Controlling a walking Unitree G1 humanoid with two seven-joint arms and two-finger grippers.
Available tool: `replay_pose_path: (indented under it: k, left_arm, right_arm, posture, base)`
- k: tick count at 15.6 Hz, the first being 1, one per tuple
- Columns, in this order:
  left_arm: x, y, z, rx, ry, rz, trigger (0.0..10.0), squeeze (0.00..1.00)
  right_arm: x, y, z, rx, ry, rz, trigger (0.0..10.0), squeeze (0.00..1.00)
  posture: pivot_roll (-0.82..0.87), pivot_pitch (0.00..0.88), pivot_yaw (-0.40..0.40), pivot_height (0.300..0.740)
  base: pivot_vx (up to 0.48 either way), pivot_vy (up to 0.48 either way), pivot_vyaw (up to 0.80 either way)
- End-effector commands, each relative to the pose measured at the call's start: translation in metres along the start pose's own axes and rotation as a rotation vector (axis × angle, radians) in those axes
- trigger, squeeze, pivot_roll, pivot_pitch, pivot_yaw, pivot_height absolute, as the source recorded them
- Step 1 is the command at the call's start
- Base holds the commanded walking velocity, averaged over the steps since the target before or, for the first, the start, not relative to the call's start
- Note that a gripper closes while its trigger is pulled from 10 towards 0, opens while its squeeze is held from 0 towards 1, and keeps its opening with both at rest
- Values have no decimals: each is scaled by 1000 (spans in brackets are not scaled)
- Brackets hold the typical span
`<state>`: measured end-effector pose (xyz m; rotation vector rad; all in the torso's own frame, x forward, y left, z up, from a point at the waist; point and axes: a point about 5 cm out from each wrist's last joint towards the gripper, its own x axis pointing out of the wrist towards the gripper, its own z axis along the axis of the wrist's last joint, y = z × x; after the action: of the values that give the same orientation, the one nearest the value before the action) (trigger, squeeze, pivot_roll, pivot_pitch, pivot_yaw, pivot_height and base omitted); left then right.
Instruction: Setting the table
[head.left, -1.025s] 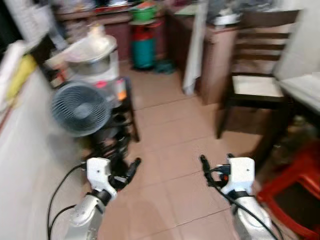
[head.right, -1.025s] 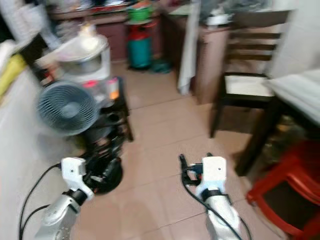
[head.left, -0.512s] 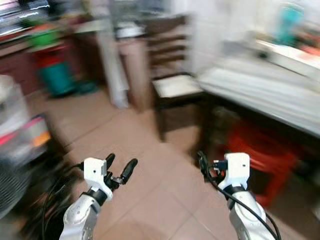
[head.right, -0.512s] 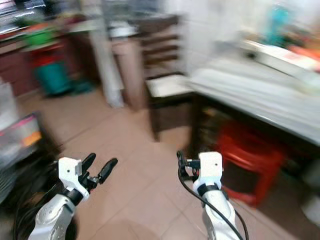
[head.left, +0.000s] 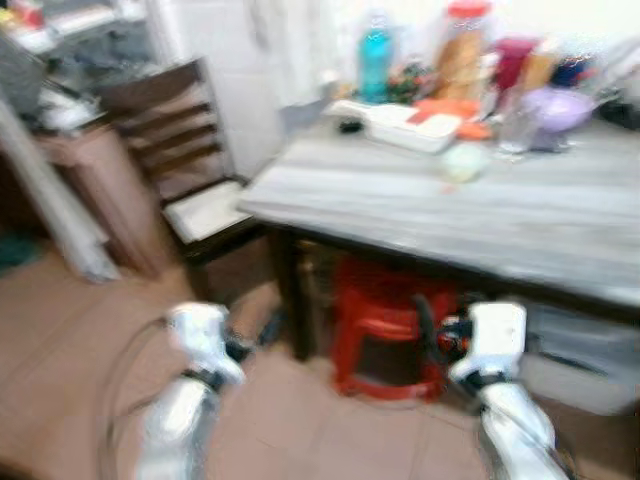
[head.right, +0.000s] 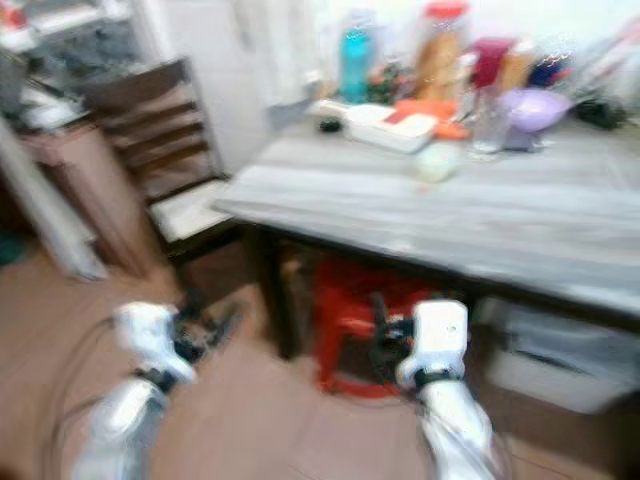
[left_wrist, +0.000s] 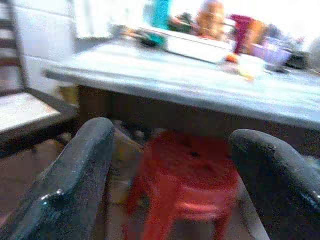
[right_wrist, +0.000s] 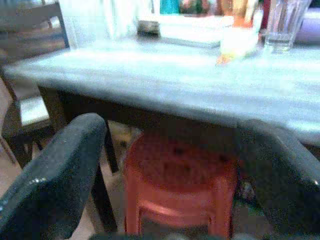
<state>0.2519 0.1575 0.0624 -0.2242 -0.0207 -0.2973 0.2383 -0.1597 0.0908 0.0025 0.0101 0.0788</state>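
A grey wooden table (head.left: 450, 215) stands ahead of me, and the picture is blurred. At its far side lie a white tray (head.left: 400, 125), a blue bottle (head.left: 373, 60), a tall orange jar (head.left: 462, 45), a clear glass (head.left: 515, 125) and a purple bowl (head.left: 558, 105). A small pale round object (head.left: 462, 160) sits nearer the middle. My left gripper (head.left: 258, 332) is held at about table-top height, before the table's left leg, open and holding nothing. My right gripper (head.left: 428, 322) is also at about that height, in front of the table's front edge, open and holding nothing. Both wrist views look between the spread fingers (left_wrist: 75, 185) (right_wrist: 55, 175) at the table.
A red plastic stool (head.left: 385, 320) stands under the table between my grippers. A dark wooden chair (head.left: 190, 170) with a pale seat is at the table's left end. A pale box (head.left: 580, 360) sits on the floor at the right. Tiled floor lies at lower left.
The camera has swung to the right: the fan has left the picture and the table now fills it. Both grippers keep their open pose.
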Motion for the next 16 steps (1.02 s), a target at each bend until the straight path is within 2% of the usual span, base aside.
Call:
replay_pose_path:
  k: [1,3,4,7,10,16]
  left_arm:
    - [-4,7,10,41,-36,58,10000,0]
    - [-9,19,10,71,-7,151,10000,0]
    - [-12,22,7,90,22,172,10000,0]
    - [-9,20,4,121,46,189,10000,0]
    - [-5,17,4,132,55,189,10000,0]
    - [-2,15,3,148,65,181,10000,0]
  right_arm:
    - [-3,-6,9,-18,-42,-50,10000,0]
    - [-7,-10,14,-39,-75,-105,10000,0]
    - [-10,-11,9,3,-36,-93,10000,0]
    - [-9,-10,6,30,-3,-94,10000,0]
    - [-6,-11,6,17,-6,-93,10000,0]
    - [-6,-10,2,3,27,-105,10000,0]
  posture:
    - [-65,0,77,740]
    - [-69,0,78,740]
    - [-68,0,76,740]
    - [-70,0,77,740]
    - [-70,0,78,740]
    - [-70,0,81,740]
  base:
    - [0,0,0]
    - [0,0,0]
    - [0,0,0]
    - [0,0,0]
    - [0,0,-800]
    - [0,0,0]
